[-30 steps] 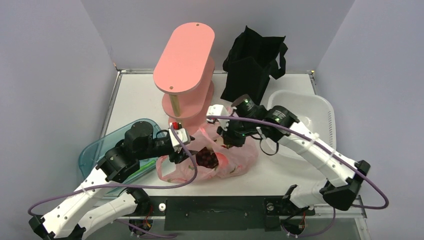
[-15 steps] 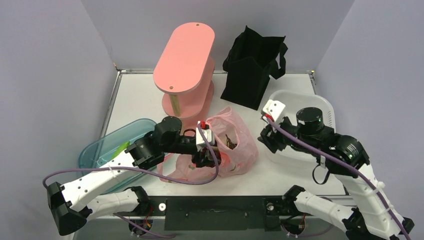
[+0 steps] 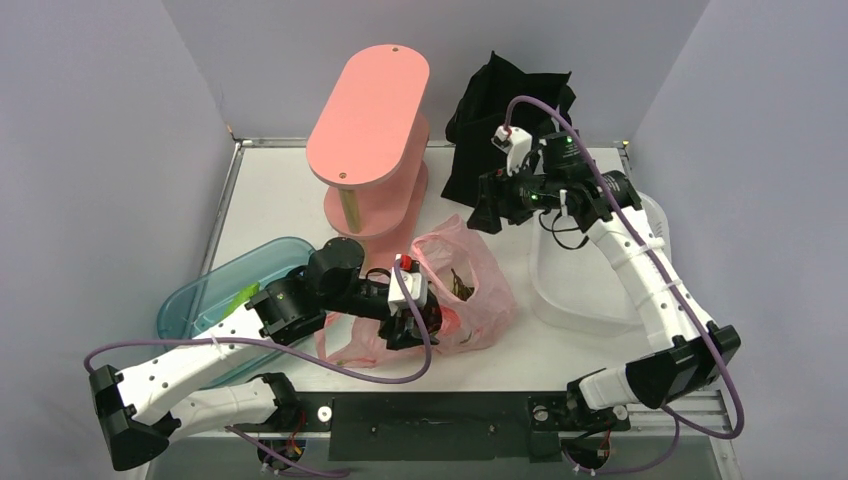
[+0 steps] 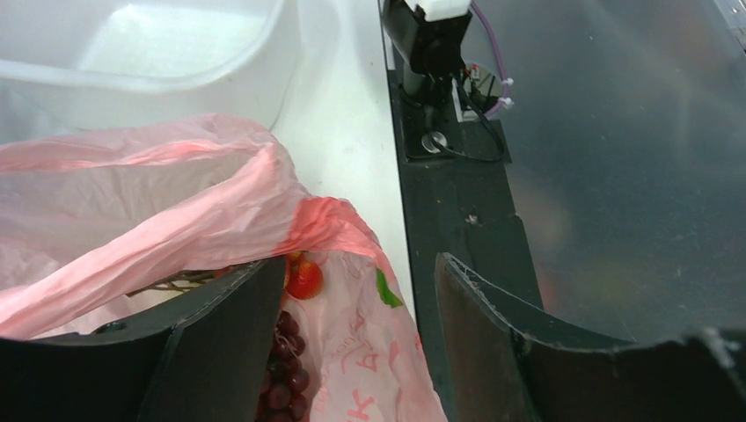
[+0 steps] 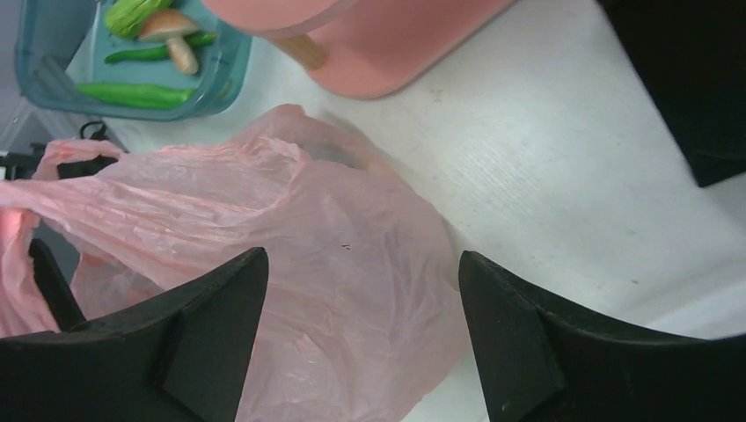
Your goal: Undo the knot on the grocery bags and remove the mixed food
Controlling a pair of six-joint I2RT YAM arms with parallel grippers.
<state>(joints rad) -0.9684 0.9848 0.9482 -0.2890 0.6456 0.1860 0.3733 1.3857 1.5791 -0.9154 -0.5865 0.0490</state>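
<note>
Surface (image 3: pixel 270 190): white, walled on three sides; carries every item listed below.
Pink stand (image 3: pixel 368 110): two oblong tiers on a post, far middle.
Teal tray (image 3: pixel 195 300): near left; holds a brown-capped mushroom (image 5: pixel 174 35), a green cucumber (image 5: pixel 132 92) and a pale green leafy piece (image 5: pixel 132 13).
White tub (image 3: pixel 590 300): right side, partly under the right arm.
Pink bag (image 3: pixel 470 300): thin translucent plastic with red print, slumped at the near middle of the surface, just in front of the stand, between the tray and the tub. Mouth gapes upward in the overhead view; dark stems show inside.
Black tote (image 3: pixel 505 120): upright at the far edge, right of the stand, loop handles slack at its top. Interior not visible.
Left gripper (image 3: pixel 415 318): raised at the near side of the pink bag, touching it. Fingers (image 4: pixel 220 352) spread apart; a fold of pink film drapes over one, and the other stands beside the printed wall. Film between them hangs slack, not pinched.
Contents seen: dark red grape bunch (image 4: pixel 283 378) and small red fruit (image 4: pixel 304 280), both inside the pink bag close to the left fingers. Other contents cannot be made out.
Right gripper (image 3: pixel 487 212): raised off the surface, in front of the tote and beyond the pink bag, touching neither. Fingers (image 5: pixel 202 334) spread wide with nothing between them; its camera looks down on the bag.
</note>
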